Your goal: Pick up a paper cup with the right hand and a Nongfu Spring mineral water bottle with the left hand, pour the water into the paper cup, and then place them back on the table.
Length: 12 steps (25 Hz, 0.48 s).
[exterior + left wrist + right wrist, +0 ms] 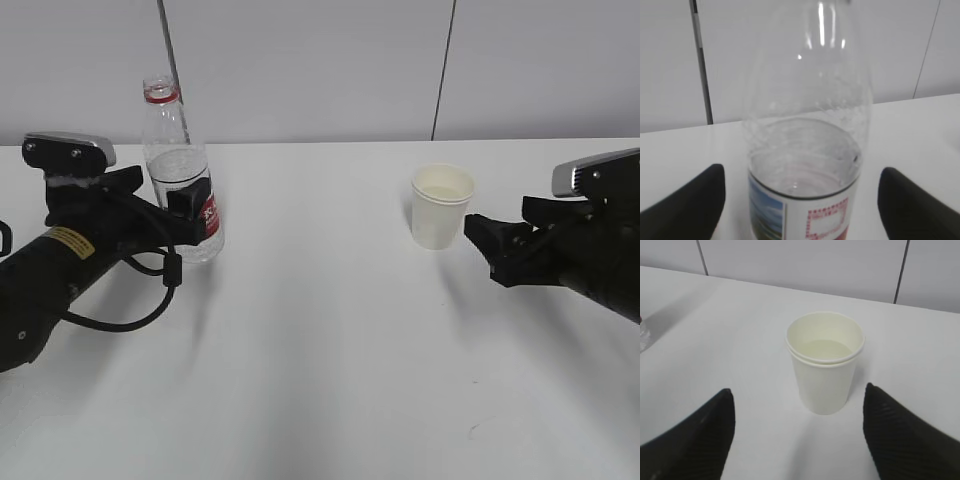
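Both pickups are done: the right hand (pixel 478 232) sits just beside the paper cup (pixel 441 205), jaws wide and not touching it, with the cup upright on the tabletop (pixel 320 380). Far across from the cup, the left hand (pixel 185 205) has wide jaws flanking the Nongfu Spring mineral water bottle (pixel 180 170), apparently without gripping. The bottle stands upright, capless, holding water (pixel 802 165) to about the label's top; whether the cup holds anything I cannot tell.

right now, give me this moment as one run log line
left hand: open, straddling Nongfu Spring mineral water bottle | right hand: open, clear of paper cup | both upright on table | bottle uncapped

left end effector (pixel 185 210): jaws spread | right end effector (pixel 490 245): jaws spread, low
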Available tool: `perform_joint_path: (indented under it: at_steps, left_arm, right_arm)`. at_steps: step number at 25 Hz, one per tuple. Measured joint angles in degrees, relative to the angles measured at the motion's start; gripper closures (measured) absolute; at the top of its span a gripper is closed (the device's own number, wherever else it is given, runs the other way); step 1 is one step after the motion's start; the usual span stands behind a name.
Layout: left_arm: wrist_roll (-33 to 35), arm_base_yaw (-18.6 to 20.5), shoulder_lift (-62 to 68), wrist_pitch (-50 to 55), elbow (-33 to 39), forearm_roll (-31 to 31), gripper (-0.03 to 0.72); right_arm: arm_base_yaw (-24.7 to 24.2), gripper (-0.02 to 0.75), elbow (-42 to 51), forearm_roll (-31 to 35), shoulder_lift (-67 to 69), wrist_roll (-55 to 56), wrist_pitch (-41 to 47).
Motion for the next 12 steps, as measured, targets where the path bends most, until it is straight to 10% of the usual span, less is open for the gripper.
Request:
perform_joint_path:
  at_steps: [12]
  left_arm:
    - [0.23,0.00,-13.21,12.24,8.21,-6.65,0.119]
  right_arm:
    - [0.00,0.144,0.10,-2.64,-12.06,0.96,14.89]
